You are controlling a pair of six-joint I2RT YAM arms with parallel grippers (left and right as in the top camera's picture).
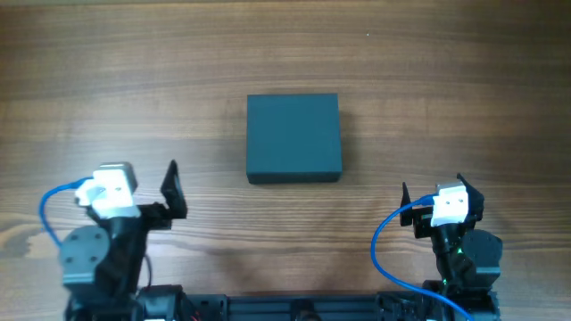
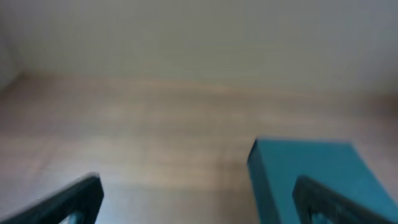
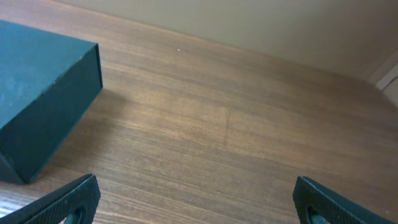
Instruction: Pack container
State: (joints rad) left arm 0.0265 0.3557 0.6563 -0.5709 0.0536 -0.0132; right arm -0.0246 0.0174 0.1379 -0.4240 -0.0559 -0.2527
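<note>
The container (image 1: 293, 137), a dark teal-green square box with its lid shut, sits on the wooden table at the middle. It also shows blurred at the lower right of the left wrist view (image 2: 311, 171) and at the left edge of the right wrist view (image 3: 37, 93). My left gripper (image 1: 172, 189) is open and empty, to the box's near left (image 2: 199, 202). My right gripper (image 1: 433, 198) is open and empty, to the box's near right (image 3: 196, 202). Neither touches the box.
The wooden table (image 1: 285, 53) extends all round the box. A pale wall runs along the table's far edge in the right wrist view (image 3: 261, 25). Blue cables (image 1: 49, 209) loop beside each arm's base.
</note>
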